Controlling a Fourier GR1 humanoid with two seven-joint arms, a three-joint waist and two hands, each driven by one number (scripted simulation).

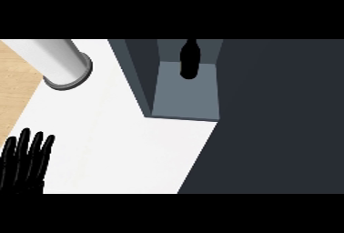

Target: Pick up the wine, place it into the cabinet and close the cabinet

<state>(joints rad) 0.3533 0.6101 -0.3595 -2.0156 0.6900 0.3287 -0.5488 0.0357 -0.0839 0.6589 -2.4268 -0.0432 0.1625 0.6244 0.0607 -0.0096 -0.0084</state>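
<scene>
Where the grey cabinet (184,100) shows its inside, the black wine bottle (190,59) sits toward the back. At the white counter's (134,150) lower left edge, the left hand (23,161) rests, fingers straight, slightly spread, holding nothing.

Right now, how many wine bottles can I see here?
1: the wine bottle is inside the open cabinet, near the view's top. The dark panel at right may hide others.
</scene>
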